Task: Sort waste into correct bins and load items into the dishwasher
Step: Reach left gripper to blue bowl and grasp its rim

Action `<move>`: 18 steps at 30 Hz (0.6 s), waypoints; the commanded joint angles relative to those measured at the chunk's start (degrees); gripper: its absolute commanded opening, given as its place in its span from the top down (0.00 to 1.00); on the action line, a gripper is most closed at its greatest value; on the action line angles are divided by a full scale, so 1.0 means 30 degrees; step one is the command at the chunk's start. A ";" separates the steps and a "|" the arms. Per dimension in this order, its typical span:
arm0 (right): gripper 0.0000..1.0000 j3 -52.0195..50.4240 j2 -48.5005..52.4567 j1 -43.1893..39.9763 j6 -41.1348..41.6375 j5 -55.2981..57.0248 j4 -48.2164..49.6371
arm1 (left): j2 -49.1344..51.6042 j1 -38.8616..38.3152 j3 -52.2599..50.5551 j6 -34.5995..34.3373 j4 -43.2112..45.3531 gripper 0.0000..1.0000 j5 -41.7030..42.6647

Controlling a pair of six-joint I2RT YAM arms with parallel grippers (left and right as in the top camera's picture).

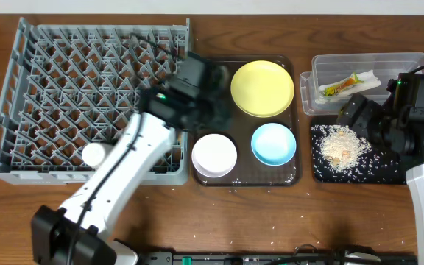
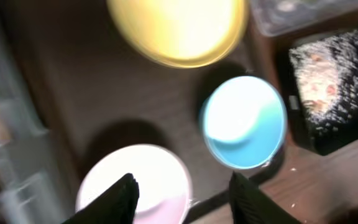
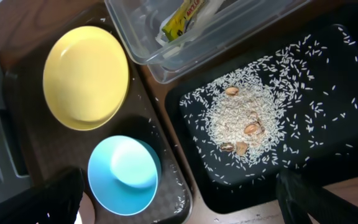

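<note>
Both empty: left pincer [image 2: 182, 186] parted, right pincer [image 3: 179, 183] spread wide.

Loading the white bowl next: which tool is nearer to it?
Left. The left tool hangs over the brown tray beside the white bowl; the right tool is away over the black tray.

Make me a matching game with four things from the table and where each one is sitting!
Things:
1. snack wrapper
2. rice grains
3. small white cup
4. light blue bowl

Places:
A. in the grey dish rack
B. on the brown tray
C. in the clear tub
D. on the black tray

Pairs: 1-C, 2-D, 3-A, 4-B
</note>
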 commanded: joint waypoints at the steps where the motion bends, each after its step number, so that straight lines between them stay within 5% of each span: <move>1: 0.03 -0.0109 -0.0168 0.0066 -0.0087 0.0051 0.0073 | 0.1632 -0.2244 -0.0007 0.0998 0.1377 0.44 -0.2011; 7: 0.03 -0.0109 -0.0168 0.0066 -0.0087 0.0051 0.0066 | 0.5836 -0.3774 -0.0007 0.1173 0.4218 0.42 -0.2550; 13: 0.03 -0.0109 -0.0168 0.0066 -0.0087 0.0044 -0.0007 | 0.9041 -0.3774 0.0000 0.0794 0.5144 0.60 -0.2514; 18: 0.02 -0.0109 -0.0146 0.0066 -0.0087 0.0044 0.0015 | 0.9544 -0.3774 0.0015 0.0670 0.5384 0.92 -0.0525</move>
